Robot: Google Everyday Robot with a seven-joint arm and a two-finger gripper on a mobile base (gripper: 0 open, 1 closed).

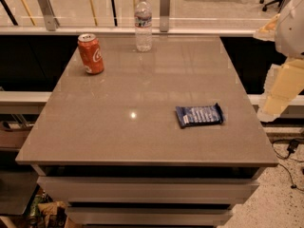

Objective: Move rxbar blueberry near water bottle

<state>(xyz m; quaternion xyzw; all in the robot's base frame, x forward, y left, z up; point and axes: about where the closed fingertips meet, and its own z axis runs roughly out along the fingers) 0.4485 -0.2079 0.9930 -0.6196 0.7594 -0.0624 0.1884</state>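
Starting far left of the gripper: an orange soda can (90,54), smooth metal cylinder with white script, stands upright near the table's back left corner. Whether its top is opened, can't tell. Moving right, still well left of the gripper and further back, there's the water bottle (143,23): clear ribbed plastic, white cap on, label band round the middle, upright at the rear edge. Its fill level isn't readable. It stands apart from the can.

Under both, the table (118,137) is a glossy grey-brown slab, square-cornered, catching a bright spot of light near its middle.

Closer now: the rxbar blueberry (199,115), a flat dark blue wrapper with white lettering and crimped ends, lies flat on the tabletop, to the left of the gripper and well apart from the bottle. Open tabletop lies between bar and bottle.

And at the right edge, the gripper (278,91), blocky cream-coloured plastic, hangs just off the table's right side, touching nothing. Spread or pressed together? Spread.

Behind the table, metal railing posts (164,4) hold glass.
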